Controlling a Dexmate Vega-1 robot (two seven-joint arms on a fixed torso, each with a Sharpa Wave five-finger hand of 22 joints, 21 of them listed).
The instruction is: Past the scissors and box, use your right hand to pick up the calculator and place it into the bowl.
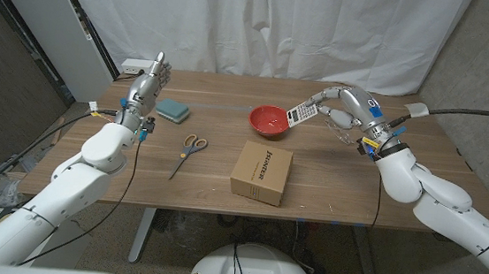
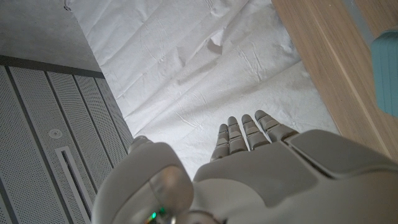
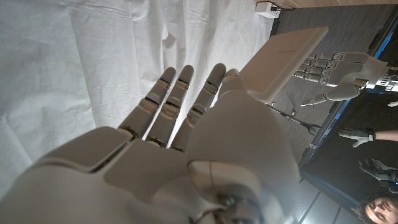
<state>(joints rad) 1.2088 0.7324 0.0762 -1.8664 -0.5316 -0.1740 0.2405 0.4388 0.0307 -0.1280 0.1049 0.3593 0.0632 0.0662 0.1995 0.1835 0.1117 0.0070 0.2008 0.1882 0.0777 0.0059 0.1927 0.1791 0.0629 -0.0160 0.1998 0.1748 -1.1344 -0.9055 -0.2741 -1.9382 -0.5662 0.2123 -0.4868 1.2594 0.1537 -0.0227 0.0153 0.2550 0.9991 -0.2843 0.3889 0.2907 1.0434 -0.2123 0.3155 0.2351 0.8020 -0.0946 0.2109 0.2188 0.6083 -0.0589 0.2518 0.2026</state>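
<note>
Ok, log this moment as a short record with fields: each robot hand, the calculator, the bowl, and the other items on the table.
right robot hand: raised above the wooden table, holds the calculator
white calculator with dark keys: tilted in the air beside the bowl, just right of its rim
shallow red bowl: on the table, nothing inside
left robot hand: upright at the far left of the table, fingers extended, holds nothing
teal sponge: beside the left robot hand
orange-handled scissors: lying closed
brown cardboard box: closed, nearest the front edge
</note>
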